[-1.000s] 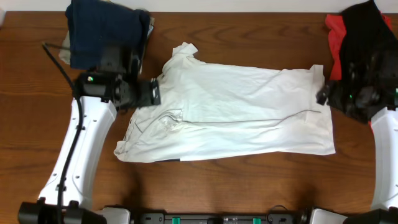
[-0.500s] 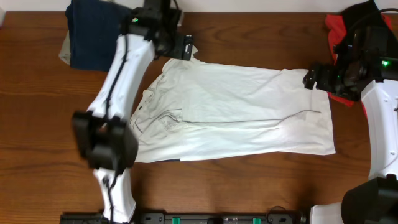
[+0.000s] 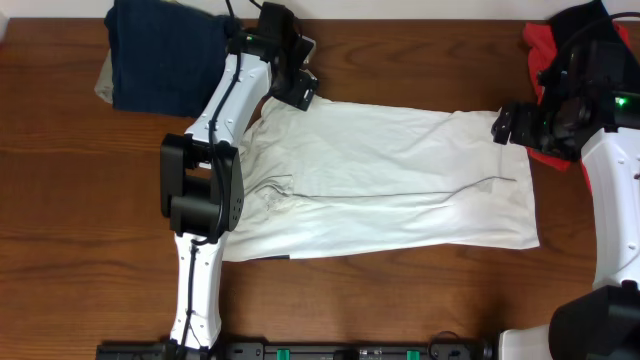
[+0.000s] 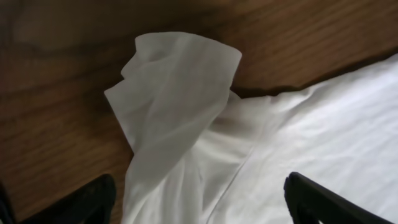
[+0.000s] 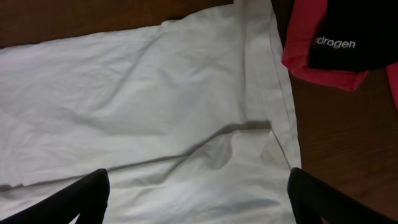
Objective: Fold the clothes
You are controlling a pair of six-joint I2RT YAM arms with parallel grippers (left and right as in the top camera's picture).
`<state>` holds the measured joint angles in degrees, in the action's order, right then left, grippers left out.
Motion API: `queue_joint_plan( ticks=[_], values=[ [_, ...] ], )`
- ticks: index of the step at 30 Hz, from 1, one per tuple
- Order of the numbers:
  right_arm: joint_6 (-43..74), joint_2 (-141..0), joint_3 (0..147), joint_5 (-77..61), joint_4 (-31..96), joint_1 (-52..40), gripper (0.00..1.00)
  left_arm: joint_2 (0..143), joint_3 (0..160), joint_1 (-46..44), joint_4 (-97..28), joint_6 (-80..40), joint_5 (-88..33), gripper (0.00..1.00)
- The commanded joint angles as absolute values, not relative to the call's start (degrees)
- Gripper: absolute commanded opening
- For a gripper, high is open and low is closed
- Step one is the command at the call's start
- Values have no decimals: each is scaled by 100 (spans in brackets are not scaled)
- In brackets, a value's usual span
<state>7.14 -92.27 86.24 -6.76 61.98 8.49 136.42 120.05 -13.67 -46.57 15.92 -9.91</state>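
The white T-shirt lies spread across the middle of the table, partly folded lengthwise. My left gripper is open over the shirt's upper left corner, where a sleeve sticks up onto the wood. Its fingers straddle the white cloth without holding it. My right gripper is open over the shirt's upper right corner. In the right wrist view its fingers span the white cloth near the hem.
A navy garment is piled at the back left, over a tan one. A red and black pile sits at the back right, also in the right wrist view. Bare wood runs along the front.
The left arm swung from the shirt's left edge up to its upper left corner. The right gripper moved up and left onto the shirt's upper right corner.
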Motion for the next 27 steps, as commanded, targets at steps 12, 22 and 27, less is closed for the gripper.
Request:
queue_joint_plan(
  ticks=[12, 22, 27],
  values=[
    [679, -9220, 8764, -624, 6217, 786, 88, 14033, 12204, -1374, -4486, 1798, -941, 56],
    [679, -9220, 8764, -624, 6167, 786, 88, 14125, 12173, -1369, -4353, 1645, -819, 15],
    [679, -9220, 8764, -624, 6038, 786, 85, 14101, 12175, -1369, -4292, 1358, -499, 6]
  ],
)
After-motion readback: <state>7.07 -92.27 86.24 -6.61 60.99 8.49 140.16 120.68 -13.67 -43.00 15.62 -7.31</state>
